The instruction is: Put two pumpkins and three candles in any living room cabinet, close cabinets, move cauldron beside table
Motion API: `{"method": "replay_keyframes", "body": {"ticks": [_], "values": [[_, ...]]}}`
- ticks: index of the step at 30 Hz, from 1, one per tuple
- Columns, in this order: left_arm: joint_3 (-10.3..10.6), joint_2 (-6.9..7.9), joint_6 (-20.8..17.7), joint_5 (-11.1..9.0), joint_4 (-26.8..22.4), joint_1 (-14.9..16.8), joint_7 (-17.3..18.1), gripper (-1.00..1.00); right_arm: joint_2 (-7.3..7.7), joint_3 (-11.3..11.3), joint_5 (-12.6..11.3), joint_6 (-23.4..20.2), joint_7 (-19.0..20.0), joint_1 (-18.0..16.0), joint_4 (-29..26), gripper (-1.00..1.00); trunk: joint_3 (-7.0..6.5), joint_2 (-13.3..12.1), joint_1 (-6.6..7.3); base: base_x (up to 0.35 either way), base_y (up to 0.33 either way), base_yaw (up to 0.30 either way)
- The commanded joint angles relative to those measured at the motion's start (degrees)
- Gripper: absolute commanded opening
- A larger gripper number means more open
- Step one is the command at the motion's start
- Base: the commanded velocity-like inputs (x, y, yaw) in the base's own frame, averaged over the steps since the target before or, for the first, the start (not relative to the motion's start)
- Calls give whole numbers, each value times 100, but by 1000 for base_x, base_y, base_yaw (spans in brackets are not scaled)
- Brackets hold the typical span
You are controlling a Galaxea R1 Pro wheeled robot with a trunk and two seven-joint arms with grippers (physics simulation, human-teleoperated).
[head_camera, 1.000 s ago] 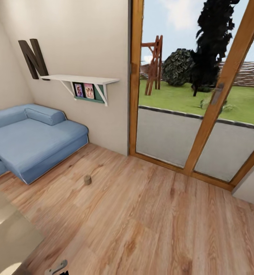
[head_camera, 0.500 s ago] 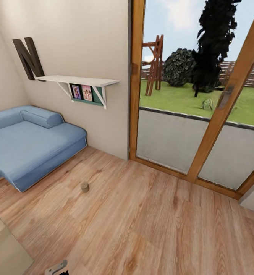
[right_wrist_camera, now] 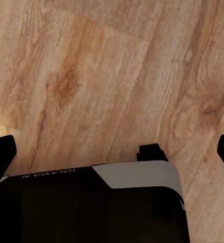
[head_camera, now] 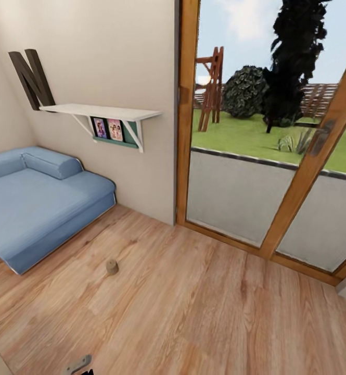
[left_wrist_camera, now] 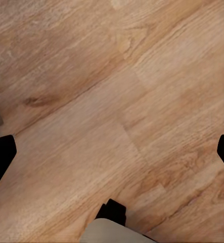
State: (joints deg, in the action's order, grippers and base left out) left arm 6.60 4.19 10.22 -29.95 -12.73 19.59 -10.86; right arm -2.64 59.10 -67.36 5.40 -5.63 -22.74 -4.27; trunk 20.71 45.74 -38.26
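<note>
A candle (head_camera: 112,267) is standing on the wood floor (head_camera: 204,312), far from both wide-spread, empty grippers (left_wrist_camera: 112,147) (right_wrist_camera: 112,147).

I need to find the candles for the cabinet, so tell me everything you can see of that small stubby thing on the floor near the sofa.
The candle is a small, stubby cylinder that looks tan-grey in this light, with a slightly rounded top. It stands upright and alone on the wooden floor, a little way out from the corner of the blue sofa, touching nothing but the floor. No wick or flame can be made out at this size, and no gripper is near it.
</note>
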Motion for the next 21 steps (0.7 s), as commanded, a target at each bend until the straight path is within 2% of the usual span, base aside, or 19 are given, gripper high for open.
{"method": "replay_keyframes", "body": {"ticks": [1,12,21], "values": [[47,3,15,-37,-2,4,-30,100,1,49,-48,14,-30,-3,-6,100,6,4,-4,329,0,0],[49,3,15,-38,-2,4,-30,100,9,49,-41,14,-35,-3,-5,100,6,4,-4,329,3,20],[48,3,14,-45,-2,4,-30,100,9,49,-33,14,-35,-3,-5,100,6,4,-4,327,92,186]]}}
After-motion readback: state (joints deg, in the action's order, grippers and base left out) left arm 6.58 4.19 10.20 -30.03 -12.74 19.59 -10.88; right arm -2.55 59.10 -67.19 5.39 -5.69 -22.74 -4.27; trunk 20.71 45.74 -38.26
